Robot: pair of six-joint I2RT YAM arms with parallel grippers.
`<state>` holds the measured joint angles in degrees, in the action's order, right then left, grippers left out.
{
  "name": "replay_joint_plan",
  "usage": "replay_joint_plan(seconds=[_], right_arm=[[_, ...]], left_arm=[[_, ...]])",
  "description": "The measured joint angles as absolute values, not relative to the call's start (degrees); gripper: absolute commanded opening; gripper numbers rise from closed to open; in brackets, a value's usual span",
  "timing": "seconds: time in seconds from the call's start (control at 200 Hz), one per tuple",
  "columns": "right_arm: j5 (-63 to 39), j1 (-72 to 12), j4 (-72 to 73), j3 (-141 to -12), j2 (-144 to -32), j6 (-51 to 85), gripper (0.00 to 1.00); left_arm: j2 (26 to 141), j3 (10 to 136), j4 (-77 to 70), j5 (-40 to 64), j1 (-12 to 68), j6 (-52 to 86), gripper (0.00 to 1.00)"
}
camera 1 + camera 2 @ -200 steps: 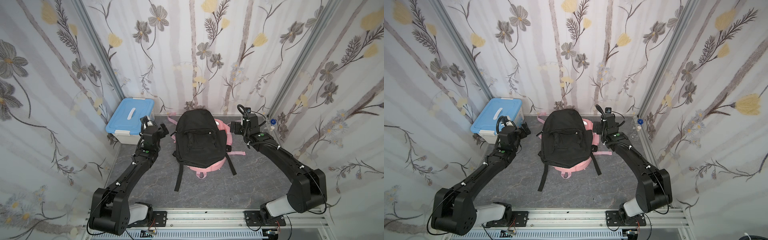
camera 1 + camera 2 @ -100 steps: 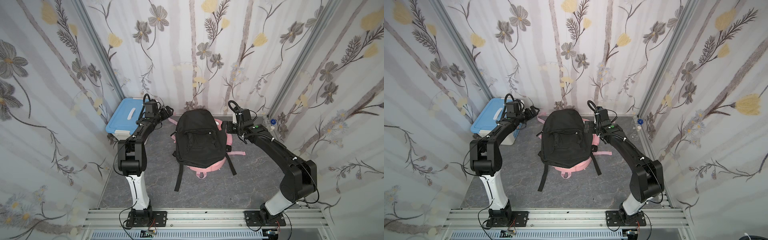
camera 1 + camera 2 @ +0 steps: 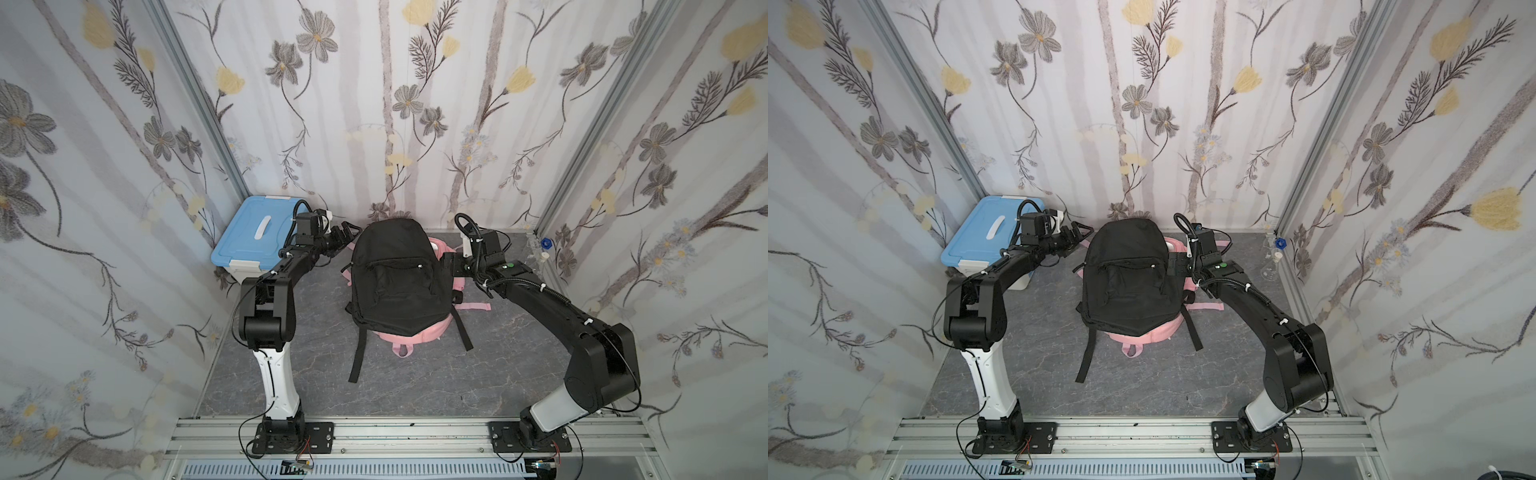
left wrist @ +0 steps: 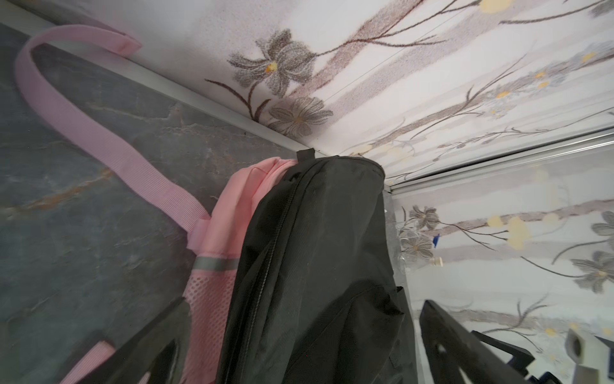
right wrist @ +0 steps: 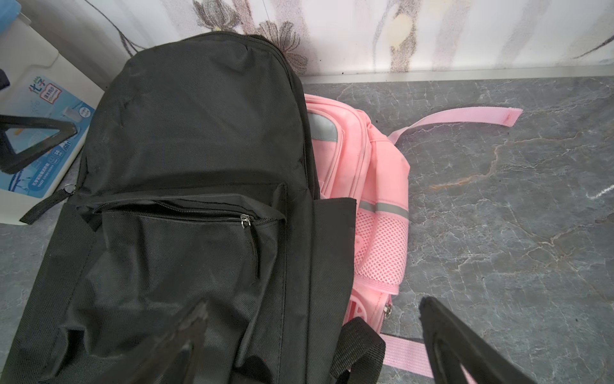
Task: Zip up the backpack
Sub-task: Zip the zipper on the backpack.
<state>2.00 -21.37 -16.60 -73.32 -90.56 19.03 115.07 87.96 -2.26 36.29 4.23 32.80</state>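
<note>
The pink backpack (image 3: 417, 333) lies flat on the grey table, mostly hidden under a black backpack (image 3: 397, 282). Only its lower edge, sides and loose pink straps (image 4: 99, 139) show. My left gripper (image 3: 348, 235) is open at the bags' upper left corner, and its fingers (image 4: 159, 332) stand either side of the stacked bags' edge. At their right side, level with the black bag's front pocket, my right gripper (image 3: 446, 264) is open too, one finger (image 5: 189, 332) over black fabric and the other over the table. Neither holds anything.
A white box with a blue lid (image 3: 257, 237) stands at the back left, close behind my left arm. A small glass flask (image 3: 540, 255) sits in the back right corner. Flowered walls close in three sides. Black straps (image 3: 357, 353) trail toward the front.
Both grippers have moved in toward the bags. The left arm's elbow swung forward and down and its gripper reached to the bags' upper left. The right gripper shifted left to their right side. Both stayed open.
</note>
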Motion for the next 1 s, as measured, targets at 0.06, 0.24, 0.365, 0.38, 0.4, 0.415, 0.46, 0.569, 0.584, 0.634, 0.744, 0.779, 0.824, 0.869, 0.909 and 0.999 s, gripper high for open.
replay_joint_plan(seconds=[0.06,0.24,0.365,0.38,0.4,0.415,0.46,0.569,0.584,0.634,0.744,0.779,0.824,0.869,0.909,0.999], right_arm=[[1.7,-21.4,-15.8,-73.3,-90.4,19.0,1.00],[4.3,-21.4,-15.1,-73.6,-89.8,19.0,1.00],[6.0,-21.3,-15.0,-73.9,-90.0,19.0,1.00],[6.1,-21.3,-14.9,-73.9,-90.0,19.0,1.00],[6.2,-21.3,-14.8,-73.8,-90.0,19.0,1.00],[6.3,-21.3,-14.6,-73.7,-89.9,19.0,1.00],[6.5,-21.2,-14.3,-73.4,-89.7,19.0,1.00],[6.8,-21.2,-14.2,-73.0,-89.3,19.0,1.00],[6.9,-21.2,-14.2,-73.0,-89.2,19.1,1.00],[6.9,-21.2,-14.2,-73.0,-89.1,19.2,1.00],[7.6,-21.1,-14.0,-72.8,-88.8,19.2,1.00],[7.7,-21.0,-13.9,-72.8,-88.8,19.2,1.00],[7.8,-21.0,-13.9,-72.8,-88.8,19.2,1.00],[7.8,-21.0,-13.8,-72.8,-88.8,19.2,1.00],[7.8,-20.9,-13.6,-72.8,-88.8,19.2,1.00],[7.8,-20.8,-13.2,-72.5,-88.8,19.4,1.00]], left_arm=[[111.2,87.9,3.2,25.6,6.7,28.4,1.00],[103.4,87.4,7.8,3.8,13.7,18.0,1.00],[112.4,93.4,9.8,11.5,7.1,21.4,1.00],[113.4,93.8,9.5,13.1,6.3,22.4,1.00],[114.5,94.0,9.2,15.3,5.3,23.9,1.00],[115.2,94.0,9.0,16.7,4.6,25.0,1.00],[115.6,92.5,8.2,18.5,3.0,27.6,1.00],[111.1,87.2,7.2,12.9,6.0,24.8,1.00],[110.2,86.7,7.2,11.8,7.0,23.6,1.00],[106.1,85.6,7.5,7.6,11.3,19.5,1.00],[101.6,84.4,2.7,1.4,13.3,19.2,1.00],[101.3,81.6,-1.6,2.5,11.0,20.9,1.00],[101.8,77.4,-6.8,6.2,7.6,23.9,1.00],[104.4,75.8,-7.5,10.0,4.9,27.1,1.00],[107.1,76.3,-6.4,12.5,3.8,28.9,1.00],[112.6,83.2,-3.6,18.9,3.7,29.0,1.00]])
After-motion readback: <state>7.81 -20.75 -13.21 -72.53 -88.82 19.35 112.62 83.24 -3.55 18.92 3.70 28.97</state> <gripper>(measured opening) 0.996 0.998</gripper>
